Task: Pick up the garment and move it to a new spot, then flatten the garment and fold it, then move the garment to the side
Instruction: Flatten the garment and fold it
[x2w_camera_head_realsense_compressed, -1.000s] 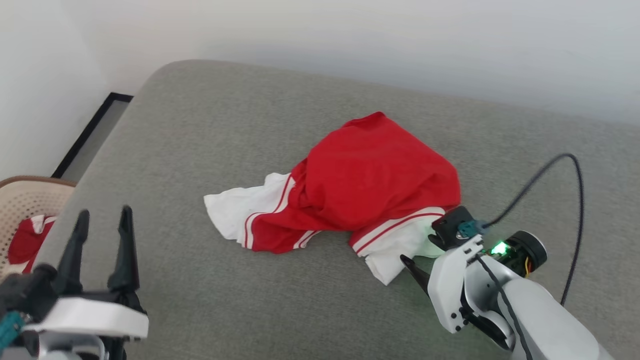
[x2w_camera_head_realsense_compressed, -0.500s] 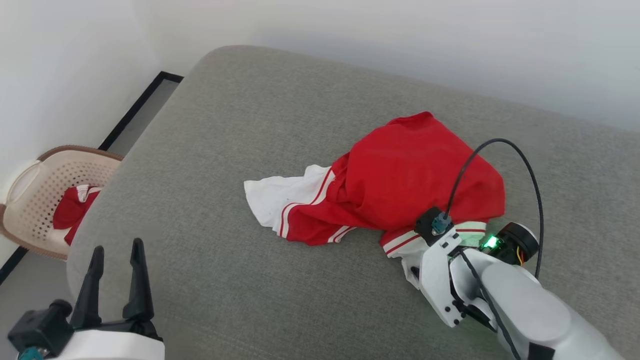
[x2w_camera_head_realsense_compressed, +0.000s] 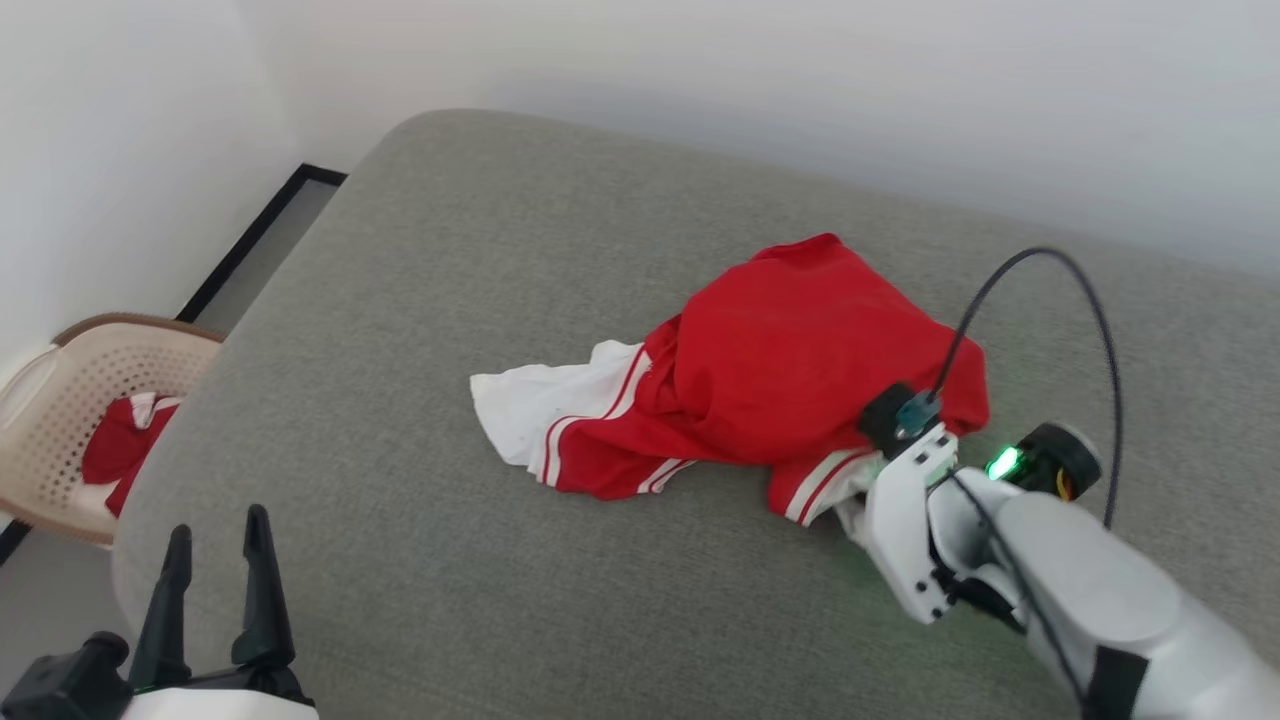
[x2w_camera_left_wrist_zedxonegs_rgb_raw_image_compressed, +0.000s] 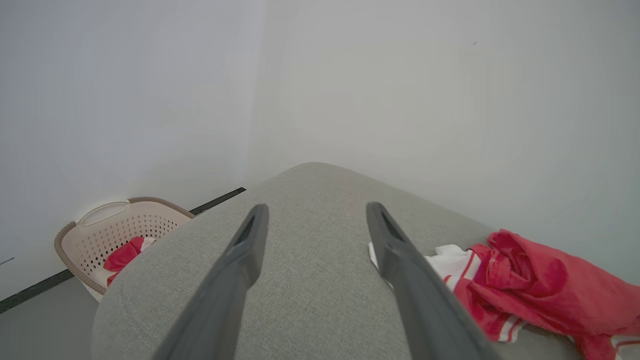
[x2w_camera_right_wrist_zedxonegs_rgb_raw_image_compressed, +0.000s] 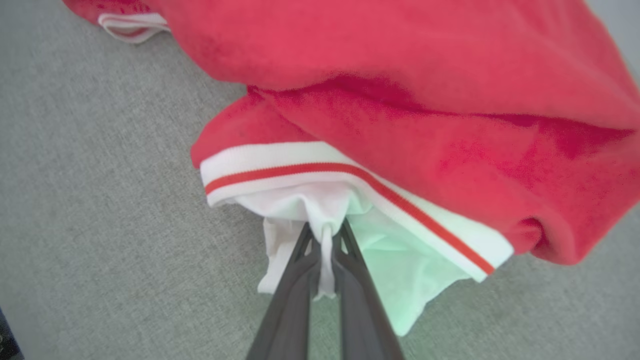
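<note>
Right gripper (x2w_camera_right_wrist_zedxonegs_rgb_raw_image_compressed: 324, 232) is pinched nearly closed on a thin pleat of white fabric, which is caught between its two dark fingers (x2w_camera_right_wrist_zedxonegs_rgb_raw_image_compressed: 292, 300) at the near edge of the garment (x2w_camera_right_wrist_zedxonegs_rgb_raw_image_compressed: 400, 75). Just beyond the fingertips runs the red-and-white striped trim, and past that the red bulk rises in a loose mound. From the head view the gripper sits at the garment's near right corner. The shirt lies crumpled on the grey cushion (x2w_camera_head_realsense_compressed: 500, 250), with its red mass beyond and to the left of the wrist and a white sleeve panel trailing out flat toward the robot's left. A black cable (x2w_camera_head_realsense_compressed: 1100, 310) loops up from the right wrist over the cushion. The left gripper (x2w_camera_head_realsense_compressed: 215, 535) hovers over the cushion's near left edge, jaws spread wide and empty, well apart from the garment. On the floor off the cushion's left side stands a pale perforated basket (x2w_camera_head_realsense_compressed: 130, 322) holding another red-and-white cloth (x2w_camera_head_realsense_compressed: 115, 450).
</note>
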